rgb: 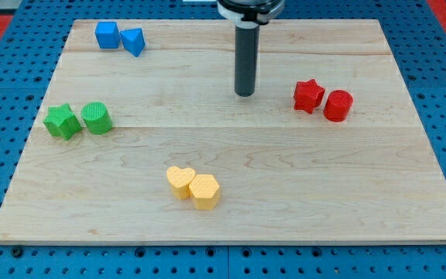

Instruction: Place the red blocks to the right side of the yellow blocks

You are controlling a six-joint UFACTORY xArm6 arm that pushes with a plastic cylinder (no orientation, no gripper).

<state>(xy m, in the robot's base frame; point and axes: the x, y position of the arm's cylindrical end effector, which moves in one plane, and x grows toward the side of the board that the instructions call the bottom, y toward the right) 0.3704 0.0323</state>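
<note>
A red star block [308, 95] and a red cylinder block [337, 105] sit touching at the view's right, in the upper half of the wooden board [285, 194]. A yellow heart block [180, 181] and a yellow hexagon block [205, 191] sit touching near the bottom centre. My tip [245, 94] is on the board at upper centre, left of the red star with a gap between them, and well above the yellow blocks.
A blue cube block [108, 35] and a blue wedge block [134, 41] lie at the top left. A green star block [62, 122] and a green cylinder block [96, 118] lie at the left. Blue pegboard surrounds the board.
</note>
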